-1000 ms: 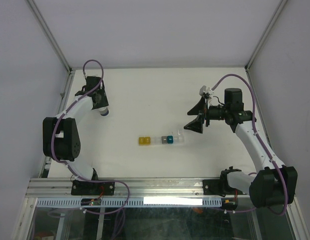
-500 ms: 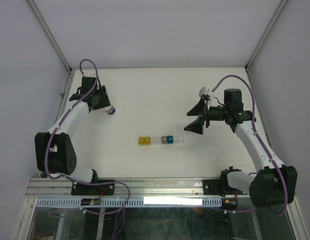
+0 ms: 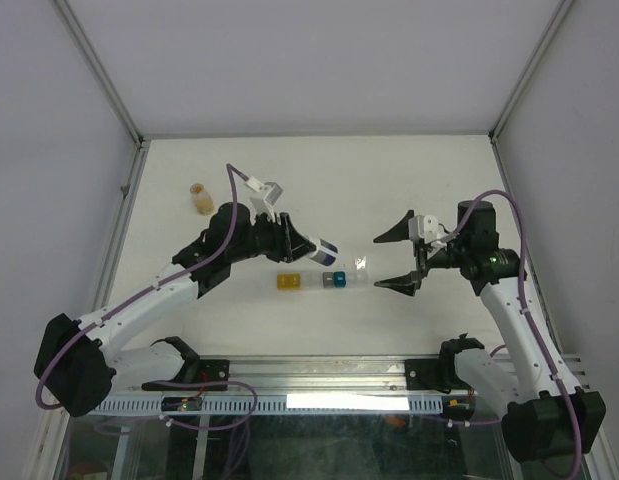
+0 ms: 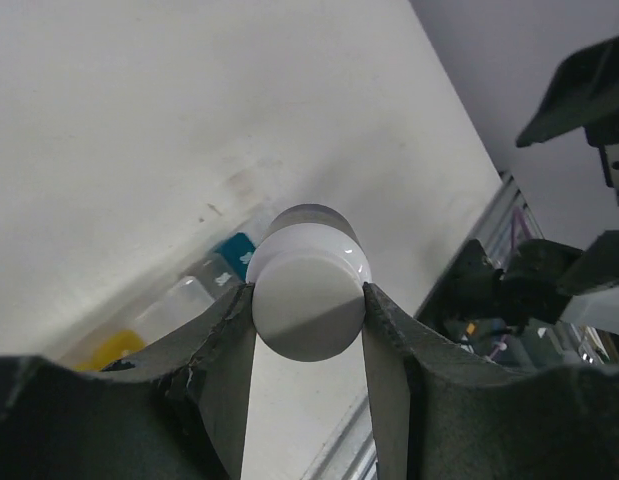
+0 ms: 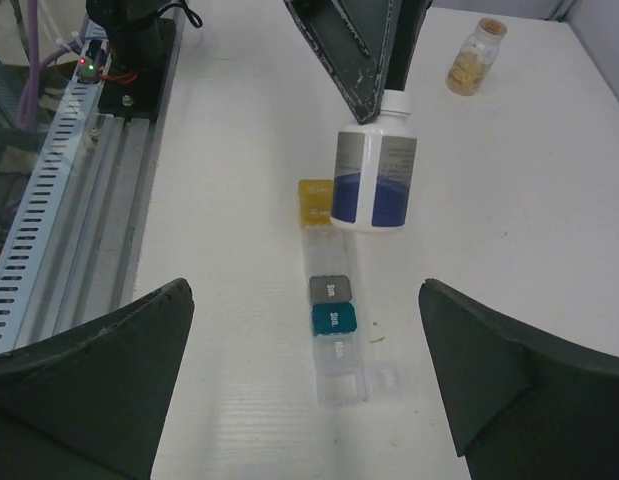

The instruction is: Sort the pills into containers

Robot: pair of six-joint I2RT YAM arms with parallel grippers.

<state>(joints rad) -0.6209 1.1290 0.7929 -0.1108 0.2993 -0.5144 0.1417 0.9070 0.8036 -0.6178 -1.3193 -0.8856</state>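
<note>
A white-capped plastic bottle with a blue-and-white label (image 5: 374,175) is pinched by its cap in the left gripper (image 4: 309,305), close to the narrow strip of small square yellow, teal and clear compartments (image 3: 319,281) at frame centre. The right gripper (image 3: 381,262) is spread wide just right of the strip. A small amber jar (image 3: 201,198) is seen at upper left.

The left arm (image 3: 139,305) and right arm (image 3: 519,320) share white link shells joined by bulky black joint housings. A purple cable (image 3: 228,180) trails along each. The fingers (image 5: 89,390) are black, triangular, with scuffed, speckled faces. A small white-and-grey camera block (image 3: 264,190) tops each wrist. The bases (image 3: 184,372) are black; one shows a small green light (image 5: 86,66).
</note>
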